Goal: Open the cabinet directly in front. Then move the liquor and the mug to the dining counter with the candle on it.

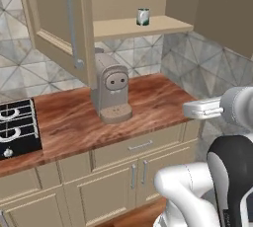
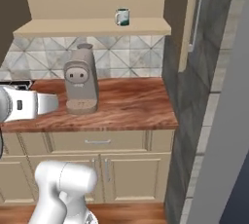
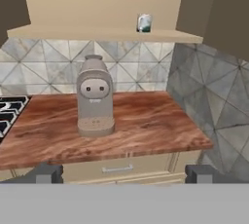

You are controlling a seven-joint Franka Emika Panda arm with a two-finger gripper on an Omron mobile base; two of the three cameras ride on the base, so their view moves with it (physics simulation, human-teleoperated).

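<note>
Cabinet [image 1: 54, 28]: beige wall cabinet, both doors swung open; in the left base view the left door hangs out over the counter with its long silver bar handle [image 1: 73, 26] facing the camera. In the right base view the right door [image 2: 187, 23] stands edge-on at the right end of the shelf.
Cabinet shelf [image 1: 143, 27]: bare beige board, open to the front, above the tiled wall.
Mug [image 1: 143, 17]: small white mug with a dark teal band, upright on the cabinet shelf toward its right end, about midway from front to back. It also shows in the right base view [image 2: 122, 17] and in the hand view [image 3: 144, 23]. Nothing touches it.
Coffee machine [image 1: 112, 89]: grey-beige, upright on the wood counter below the shelf, left of the mug's position.
Counter [image 1: 153, 97]: reddish-brown wood-grain top, with lower beige cabinets [image 1: 138, 169] and short handles under it.
Stove [image 1: 17, 127]: black, set into the counter at the far left.
Gripper [image 3: 124, 174]: fingers spread wide apart, holding nothing; the two dark finger tips [image 3: 48, 173] rise at the bottom corners of the hand view, well short of the counter's near edge and well below the shelf.
Arm [image 1: 232, 105]: white, reaching in from the right of the left base view, at about counter height.
</note>
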